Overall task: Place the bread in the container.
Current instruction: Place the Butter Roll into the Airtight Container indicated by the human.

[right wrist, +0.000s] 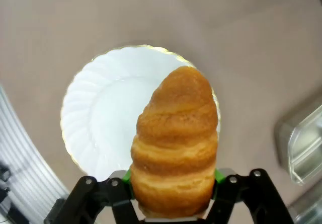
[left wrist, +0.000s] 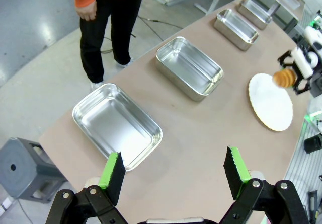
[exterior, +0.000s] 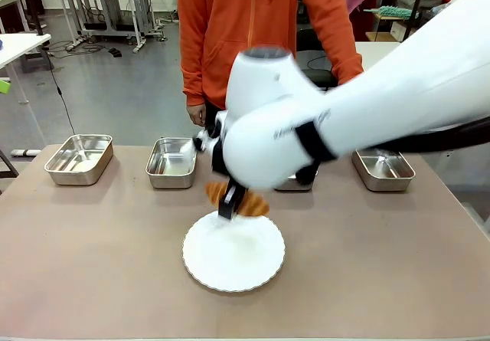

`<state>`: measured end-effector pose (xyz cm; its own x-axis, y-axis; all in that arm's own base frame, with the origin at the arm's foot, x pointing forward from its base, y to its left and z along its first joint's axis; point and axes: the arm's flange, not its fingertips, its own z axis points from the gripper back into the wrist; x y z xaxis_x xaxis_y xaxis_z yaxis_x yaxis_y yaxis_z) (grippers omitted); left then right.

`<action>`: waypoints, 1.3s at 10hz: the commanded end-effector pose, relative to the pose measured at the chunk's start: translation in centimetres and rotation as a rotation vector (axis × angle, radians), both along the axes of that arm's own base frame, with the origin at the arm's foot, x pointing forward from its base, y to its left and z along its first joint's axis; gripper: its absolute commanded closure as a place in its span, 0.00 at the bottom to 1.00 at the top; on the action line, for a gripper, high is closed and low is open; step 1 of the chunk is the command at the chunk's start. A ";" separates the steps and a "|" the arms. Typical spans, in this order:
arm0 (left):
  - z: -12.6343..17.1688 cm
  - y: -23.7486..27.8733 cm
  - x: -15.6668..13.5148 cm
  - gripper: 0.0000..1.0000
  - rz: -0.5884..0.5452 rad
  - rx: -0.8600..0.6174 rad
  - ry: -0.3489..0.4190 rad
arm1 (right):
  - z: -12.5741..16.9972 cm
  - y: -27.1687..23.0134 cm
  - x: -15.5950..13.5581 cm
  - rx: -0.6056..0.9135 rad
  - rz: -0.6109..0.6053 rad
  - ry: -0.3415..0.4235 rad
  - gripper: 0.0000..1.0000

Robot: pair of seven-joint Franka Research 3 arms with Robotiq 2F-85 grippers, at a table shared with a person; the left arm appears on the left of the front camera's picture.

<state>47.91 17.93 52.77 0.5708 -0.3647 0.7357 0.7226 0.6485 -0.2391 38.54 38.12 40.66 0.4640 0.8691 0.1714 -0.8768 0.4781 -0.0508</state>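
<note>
Golden-brown and ridged, the bread [right wrist: 175,143] is a croissant pinched between the green pads of the right pincer [exterior: 230,207], whose fingers press in on its sides. In the front view it hangs in the air just above the far edge of a round white scalloped plate [exterior: 253,268], clear of the plate's surface. The right arm [exterior: 367,119] reaches in from the robot's right and crosses the middle of the brown counter [exterior: 99,264].

Four shiny steel pans stand in a row along the far side of the counter. The nearest of them to the bread is the container [exterior: 171,162], just beyond the plate toward the robot's right; it looks empty. Which pan is meant cannot be told from the pictures.

The left pincer [left wrist: 173,171] hovers over the near edge of the counter with its fingers spread wide, holding nothing.

A person in an orange hooded top [exterior: 260,27] stands behind the row of pans.

As a judgement: the pick-up is done. Carrying the bread across to a pan, lowering it in and letting go are all left.
</note>
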 end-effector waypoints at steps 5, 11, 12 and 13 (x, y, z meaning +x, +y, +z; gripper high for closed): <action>0.1 0.1 -0.1 0.00 -0.001 0.000 -0.004 | 10.9 -14.1 8.4 0.000 -0.369 -0.037 0.59; 0.1 0.1 -0.1 0.00 -0.001 0.000 -0.004 | 11.0 -18.2 10.6 0.015 -0.407 -0.029 0.59; 0.1 0.1 -0.1 0.00 -0.001 0.000 -0.004 | 11.0 -18.2 10.6 0.015 -0.407 -0.029 0.59; 0.1 0.1 -0.1 0.00 -0.001 0.000 -0.004 | 10.4 -18.6 10.8 0.010 -0.410 -0.019 0.59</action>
